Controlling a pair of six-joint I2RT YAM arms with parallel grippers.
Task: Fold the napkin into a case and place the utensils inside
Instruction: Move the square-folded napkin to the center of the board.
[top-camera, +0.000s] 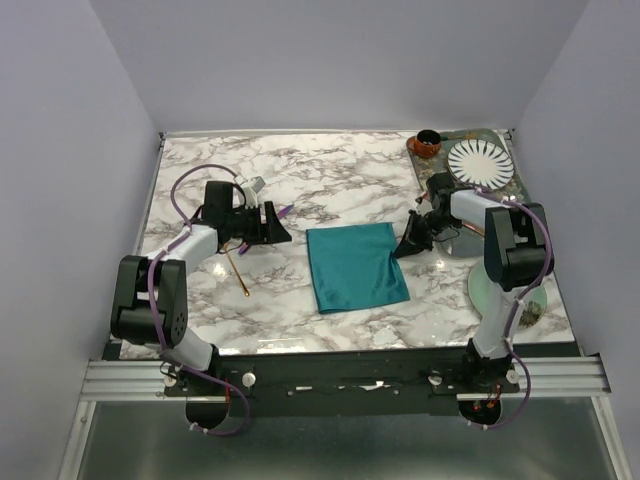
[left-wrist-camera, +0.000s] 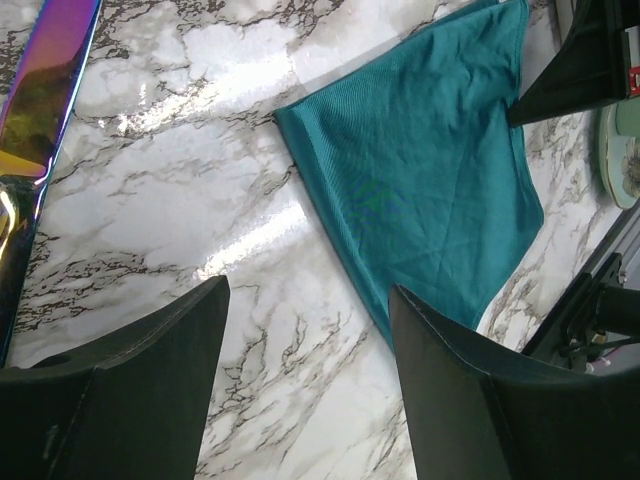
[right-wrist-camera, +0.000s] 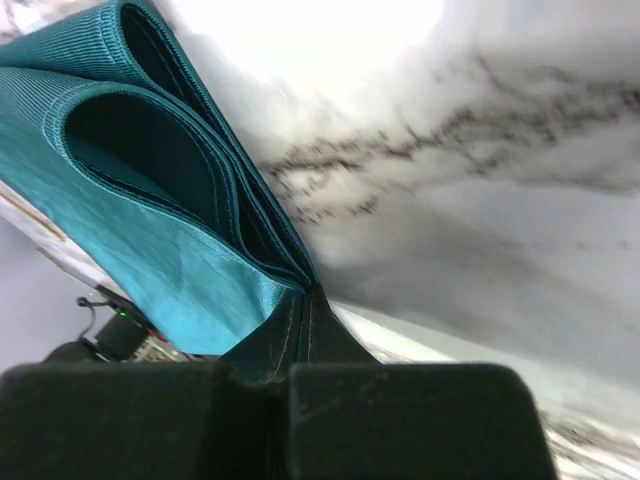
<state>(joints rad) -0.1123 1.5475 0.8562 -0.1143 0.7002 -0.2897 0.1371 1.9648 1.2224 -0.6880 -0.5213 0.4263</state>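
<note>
The napkin (top-camera: 355, 267) is plain teal with a fine ribbed weave, its folded layers darker in the hollows just above the black fingers (right-wrist-camera: 260, 350) of the right gripper (right-wrist-camera: 305, 300). The table (top-camera: 330, 170) is white marble veined grey and brown. Left of the matt black fingers (left-wrist-camera: 150, 380) of the left gripper (left-wrist-camera: 310, 290), a utensil (left-wrist-camera: 45, 90) shimmers purple, blue, gold and green. A second utensil (top-camera: 238, 272) is gold. Beyond the right fingers, a plate (top-camera: 478, 162) is white with black radial streaks, a bowl (top-camera: 427, 144) orange-brown, a saucer (top-camera: 479, 288) pale green. The cables (top-camera: 178, 195) are purple
</note>
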